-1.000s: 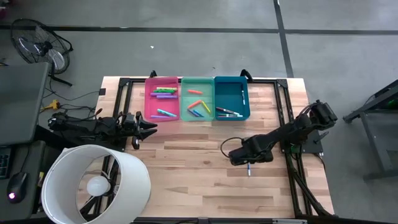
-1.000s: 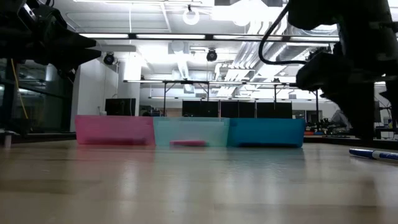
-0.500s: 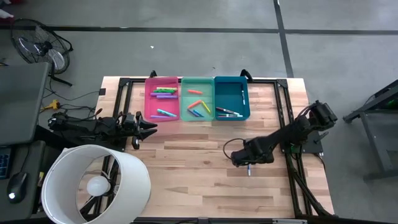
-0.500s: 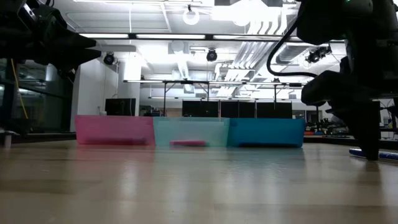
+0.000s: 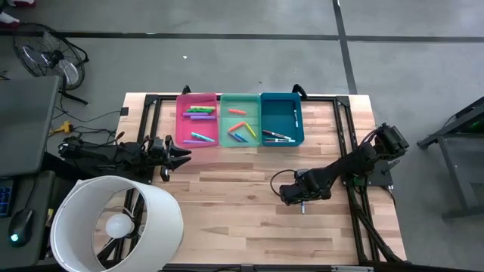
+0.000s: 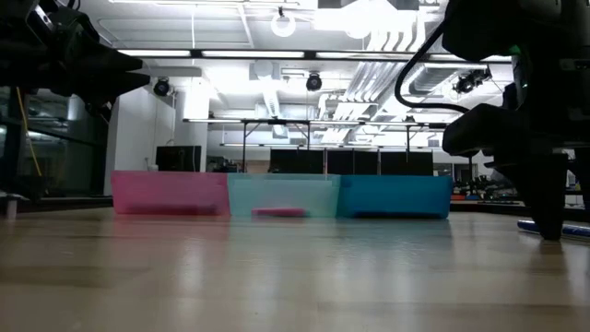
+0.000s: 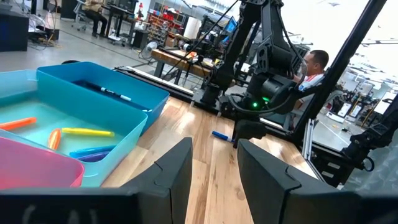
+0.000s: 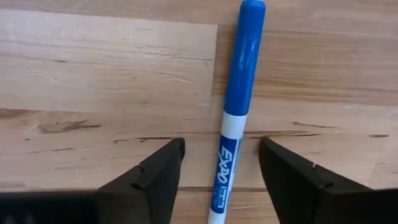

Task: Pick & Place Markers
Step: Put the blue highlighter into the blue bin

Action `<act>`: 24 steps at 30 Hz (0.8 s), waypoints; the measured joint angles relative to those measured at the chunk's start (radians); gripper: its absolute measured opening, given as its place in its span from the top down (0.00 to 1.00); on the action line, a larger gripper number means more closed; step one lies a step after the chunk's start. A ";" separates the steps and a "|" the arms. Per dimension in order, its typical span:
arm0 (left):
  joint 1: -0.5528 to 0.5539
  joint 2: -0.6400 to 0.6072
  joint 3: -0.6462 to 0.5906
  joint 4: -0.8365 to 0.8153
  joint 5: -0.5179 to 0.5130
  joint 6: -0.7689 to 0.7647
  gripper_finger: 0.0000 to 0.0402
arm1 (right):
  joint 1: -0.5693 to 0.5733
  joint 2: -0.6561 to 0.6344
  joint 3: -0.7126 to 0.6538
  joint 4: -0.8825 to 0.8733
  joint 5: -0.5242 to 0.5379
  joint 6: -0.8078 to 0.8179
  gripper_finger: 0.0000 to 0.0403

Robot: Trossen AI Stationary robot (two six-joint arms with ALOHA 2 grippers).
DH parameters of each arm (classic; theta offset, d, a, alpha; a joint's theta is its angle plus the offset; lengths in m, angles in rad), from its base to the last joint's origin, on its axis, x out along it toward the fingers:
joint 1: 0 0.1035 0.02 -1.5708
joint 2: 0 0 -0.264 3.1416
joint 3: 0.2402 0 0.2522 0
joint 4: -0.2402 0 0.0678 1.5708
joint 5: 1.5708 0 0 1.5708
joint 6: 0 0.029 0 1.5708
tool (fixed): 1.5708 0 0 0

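Observation:
A white marker with a blue cap [image 8: 231, 143] lies flat on the wooden table, right of centre [image 5: 303, 206]. My right gripper [image 8: 221, 152] points straight down over it [image 5: 301, 198] and is open. One finger stands on each side of the marker's barrel, and bare wood shows between each finger and the barrel. In the low view its finger [image 6: 550, 207] hides part of the marker [image 6: 573, 230]. Several more markers lie in the pink bin [image 5: 197, 119], the green bin [image 5: 240, 119] and the blue bin [image 5: 282, 119] at the far edge. My left gripper [image 5: 185, 153] waits open and level at the table's left side [image 7: 214, 158].
A large white lampshade [image 5: 117, 223] stands at the near left corner. Black frame rails [image 5: 344, 136] run along the table's sides. Bare wood lies between the bins and the right gripper. In the left wrist view a person [image 7: 316, 62] sits beyond the table.
My right gripper has come down toward the table and a little toward its near edge, and now stands astride the blue-capped marker. The marker has not moved.

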 joint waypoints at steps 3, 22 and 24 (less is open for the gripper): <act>0.000 0.000 0.000 0.000 0.000 0.000 0.68 | 0.000 0.002 0.000 0.006 -0.002 0.009 0.57; 0.000 0.000 0.000 0.000 0.000 0.000 0.68 | 0.000 0.004 -0.002 0.022 -0.036 0.013 0.86; 0.000 0.000 0.000 0.000 0.000 0.000 0.68 | 0.000 0.004 -0.002 0.022 -0.037 0.013 0.90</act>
